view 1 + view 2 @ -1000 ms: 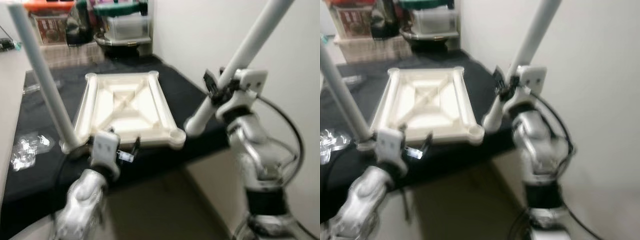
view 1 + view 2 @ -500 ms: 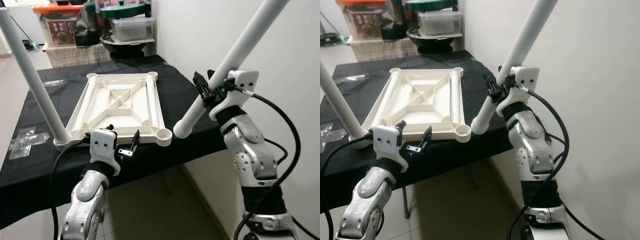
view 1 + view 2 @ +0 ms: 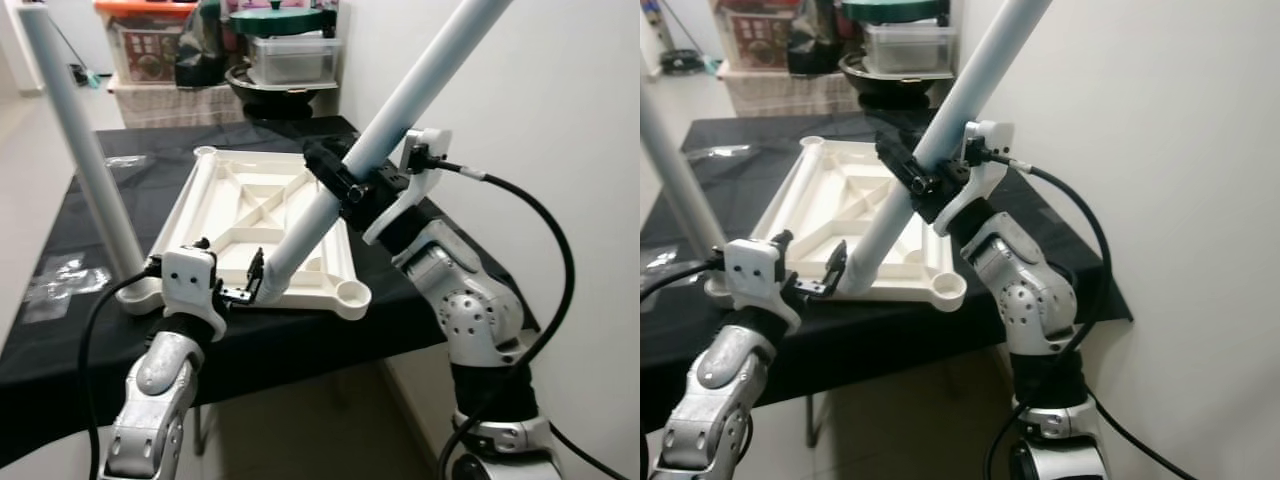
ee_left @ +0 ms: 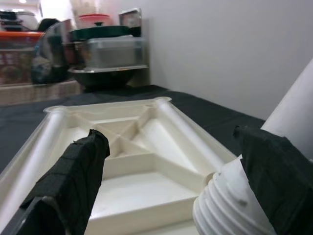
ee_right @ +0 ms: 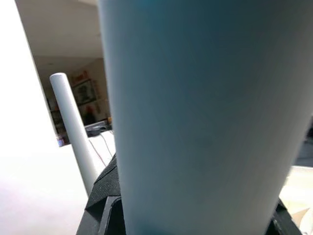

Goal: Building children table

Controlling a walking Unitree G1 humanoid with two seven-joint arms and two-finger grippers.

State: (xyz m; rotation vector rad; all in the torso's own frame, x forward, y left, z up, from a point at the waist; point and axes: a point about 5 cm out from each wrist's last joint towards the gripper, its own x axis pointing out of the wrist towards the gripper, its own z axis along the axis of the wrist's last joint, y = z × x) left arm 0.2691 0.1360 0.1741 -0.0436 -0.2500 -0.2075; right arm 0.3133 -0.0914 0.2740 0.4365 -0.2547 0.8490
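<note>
Left eye view, your inventory: right gripper (image 3: 335,180) fingers grasping tilted white leg (image 3: 400,105); left gripper (image 3: 228,285) fingers released near tabletop (image 3: 262,215) on desk (image 3: 60,345).

We see a plain white wall (image 3: 580,120) on our right, a black-draped table (image 3: 60,330) against it, pale floor tiles (image 3: 300,430) beneath, stacked storage boxes (image 3: 150,50) behind.

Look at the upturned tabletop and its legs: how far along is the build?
Done: one leg stands in the tabletop's near-left corner socket. In hand: the right gripper holds a second leg tilted, its threaded end beside the open left gripper's right finger, above the near edge. Left: seating it; the near-right socket and far sockets are empty.
</note>
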